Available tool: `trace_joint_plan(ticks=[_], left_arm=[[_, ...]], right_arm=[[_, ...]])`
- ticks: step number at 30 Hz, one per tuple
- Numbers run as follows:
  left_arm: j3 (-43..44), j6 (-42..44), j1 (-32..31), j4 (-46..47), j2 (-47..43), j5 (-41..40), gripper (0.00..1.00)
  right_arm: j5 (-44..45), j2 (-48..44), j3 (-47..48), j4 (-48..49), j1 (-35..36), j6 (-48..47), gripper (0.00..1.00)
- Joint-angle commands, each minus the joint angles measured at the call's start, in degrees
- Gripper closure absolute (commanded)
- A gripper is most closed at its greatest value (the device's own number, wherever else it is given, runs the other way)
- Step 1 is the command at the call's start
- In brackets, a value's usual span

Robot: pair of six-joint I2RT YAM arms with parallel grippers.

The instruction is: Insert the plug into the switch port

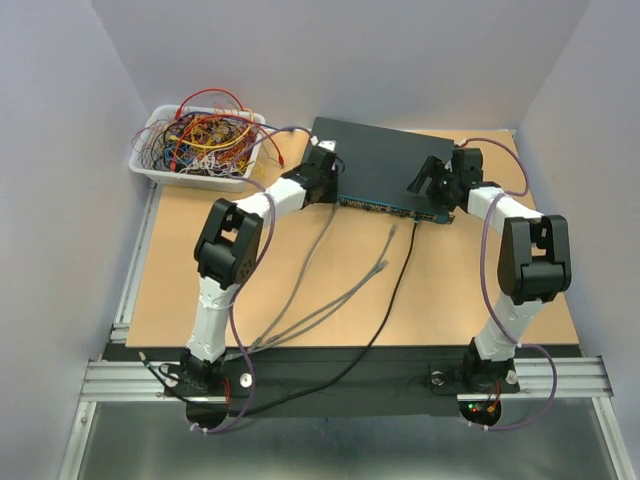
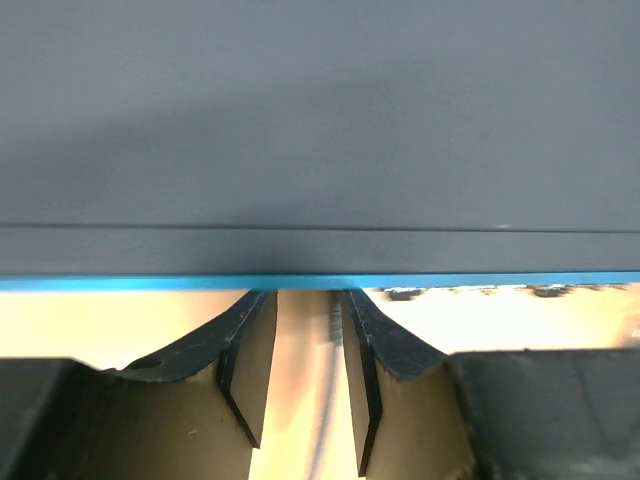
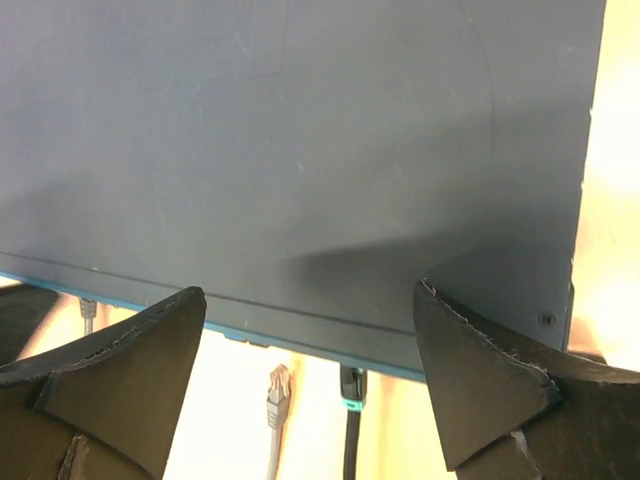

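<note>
Lying loose on the tan wooden worktop (image 1: 460, 290), the small pale plug (image 3: 278, 385) on a thin grey cable rests just in front of the switch (image 1: 385, 165), a wide flat dark grey-blue box, and is not yet in any port. The plug is probably light and rigid, with a latch tab that could snap, while its cable looks limp. The safest hold is likely the sides of the plug body, or the cable just behind it. The switch sits at the far middle of the worktop, its teal front edge lined with small ports and facing the arms. A black cable (image 3: 350, 420) meets that edge beside the plug. The left tool (image 2: 306, 300) hovers at the front edge near the switch's left end, fingers slightly apart, holding nothing. The right tool (image 3: 310, 295) is spread wide above the switch's right part, empty.
</note>
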Motion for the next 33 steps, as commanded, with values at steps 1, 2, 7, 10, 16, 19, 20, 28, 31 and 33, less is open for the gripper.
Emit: trace_joint_plan(ticks=[1,2,7,10,16,19,20,28,31,33], left_arm=[[0.44,1.86,6.87,15.05,-11.03,-13.13,0.57],[0.17,1.95,6.87,14.96,-12.25,-13.13,0.57],[-2.63,2.66,7.05,14.61,-16.83,-12.69,0.57],[-5.78,2.83,6.88,14.34,-20.78,-11.38,0.57],[-16.41,4.06,3.72,15.05,-30.09,-10.05,0.59],[-22.56,4.32,0.22,16.1,-33.87,-9.35,0.59],[-23.9,4.5,-0.85,16.54,-34.49,-9.35,0.59],[-25.85,3.46,-10.7,18.03,-30.64,-7.34,0.64],[-22.96,1.96,-12.72,18.74,-26.86,-5.66,0.65],[-20.93,1.87,-14.21,18.91,-23.53,-4.87,0.65]], right_arm=[[-0.33,-2.18,-2.05,-3.9,-0.2,0.05,0.11],[-0.24,-2.44,-2.4,-3.81,-0.28,0.22,0.11],[0.02,-4.99,-3.89,-3.98,-0.28,0.31,0.11],[0.11,-6.74,-4.95,-3.98,-0.11,0.49,0.1],[2.21,-9.73,-6.09,-4.51,-0.2,0.23,0.1],[4.23,-11.31,-6.01,-5.39,-0.2,-0.39,0.09],[4.76,-11.84,-6.09,-6.0,-0.11,-0.48,0.09],[6.44,-19.83,-9.52,-7.67,0.07,-0.65,0.09],[6.35,-21.95,-11.28,-8.2,0.42,-0.92,0.09],[6.17,-24.14,-12.77,-8.55,0.68,-1.09,0.09]])
